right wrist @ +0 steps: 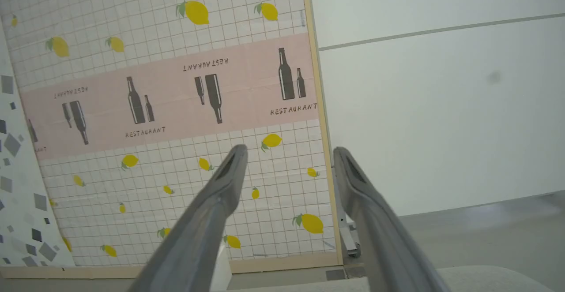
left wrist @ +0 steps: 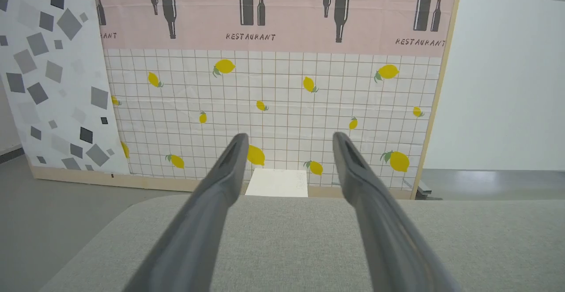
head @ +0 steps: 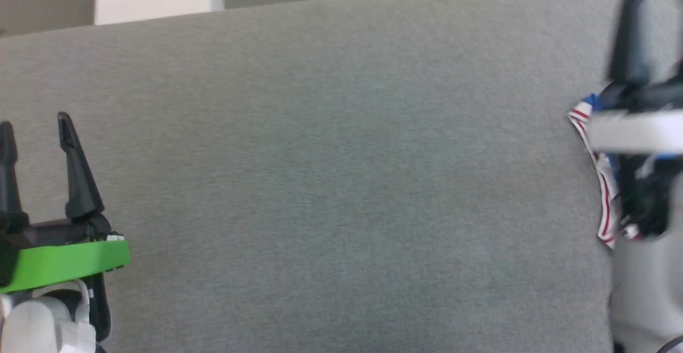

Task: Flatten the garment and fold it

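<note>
Left gripper (head: 34,125): at the lower left of the head view, above the grey surface (head: 341,171). Both dark fingers point up the view and stand spread apart, with nothing between them. A green band (head: 64,262) runs across the gripper body below the fingers. In the left wrist view the same spread shows; the fingers reach over the grey surface towards its far edge, clear of any cloth.

Right gripper (right wrist: 290,151): fingers spread wide, with no cloth between them. They point at the lemon-print panel (right wrist: 176,195) and the pale wall (right wrist: 441,106). In the head view it is blurred at the right edge, one dark finger (head: 632,27) rising above its body.

Garment (head: 603,193): on the grey surface at the far right of the head view, well apart from the left gripper. A red-and-white striped edge and a little blue show; the rest is hidden behind the right gripper's body. The two do not touch
</note>
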Available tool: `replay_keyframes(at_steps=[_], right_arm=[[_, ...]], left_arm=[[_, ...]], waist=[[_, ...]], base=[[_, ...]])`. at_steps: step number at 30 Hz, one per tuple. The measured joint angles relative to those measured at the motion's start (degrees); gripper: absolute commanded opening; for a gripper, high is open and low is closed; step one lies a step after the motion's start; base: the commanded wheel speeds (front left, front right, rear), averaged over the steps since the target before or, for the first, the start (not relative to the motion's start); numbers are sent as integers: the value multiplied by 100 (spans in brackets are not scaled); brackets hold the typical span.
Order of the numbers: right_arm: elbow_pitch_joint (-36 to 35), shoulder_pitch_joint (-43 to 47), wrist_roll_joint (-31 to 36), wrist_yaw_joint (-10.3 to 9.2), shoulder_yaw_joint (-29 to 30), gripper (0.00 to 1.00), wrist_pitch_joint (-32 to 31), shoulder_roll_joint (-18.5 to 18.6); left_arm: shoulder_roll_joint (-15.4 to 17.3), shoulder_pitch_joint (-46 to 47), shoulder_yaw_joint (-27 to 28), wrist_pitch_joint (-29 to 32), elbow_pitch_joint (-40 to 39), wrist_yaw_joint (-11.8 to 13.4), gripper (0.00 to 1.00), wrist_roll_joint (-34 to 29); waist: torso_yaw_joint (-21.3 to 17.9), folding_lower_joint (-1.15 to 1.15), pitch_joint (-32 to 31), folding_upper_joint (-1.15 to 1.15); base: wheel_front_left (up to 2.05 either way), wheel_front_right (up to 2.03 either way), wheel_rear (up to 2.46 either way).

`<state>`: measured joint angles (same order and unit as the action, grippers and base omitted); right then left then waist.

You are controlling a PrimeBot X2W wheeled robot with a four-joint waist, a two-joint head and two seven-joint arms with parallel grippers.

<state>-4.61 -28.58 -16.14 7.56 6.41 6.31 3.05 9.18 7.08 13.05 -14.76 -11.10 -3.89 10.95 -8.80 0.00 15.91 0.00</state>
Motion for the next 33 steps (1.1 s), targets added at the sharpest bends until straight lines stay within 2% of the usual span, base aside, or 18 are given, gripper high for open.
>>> replay_keyframes(at_steps=[4,13,21,33], right_arm=[[514,442,-300,0,-283,100,558,-12],[1347,1115,19,0,-642,100,834,-15],[1428,1691,307,0,-684,100,835,-16],[1741,2148,360,0,-749,100,835,-16]], left_arm=[[-149,-3,107,-1,266,63,100,-4],[-355,-5,-167,-2,978,75,100,-97],[-390,-5,-446,-2,1507,40,100,-230],[-521,-39,-839,-2,2056,-18,100,-293]], waist=[[202,0,-257,0],[638,0,-664,0],[844,0,-902,0],[844,0,-1119,0]], base=[[0,0,0],[0,0,0],[0,0,0],[0,0,0]])
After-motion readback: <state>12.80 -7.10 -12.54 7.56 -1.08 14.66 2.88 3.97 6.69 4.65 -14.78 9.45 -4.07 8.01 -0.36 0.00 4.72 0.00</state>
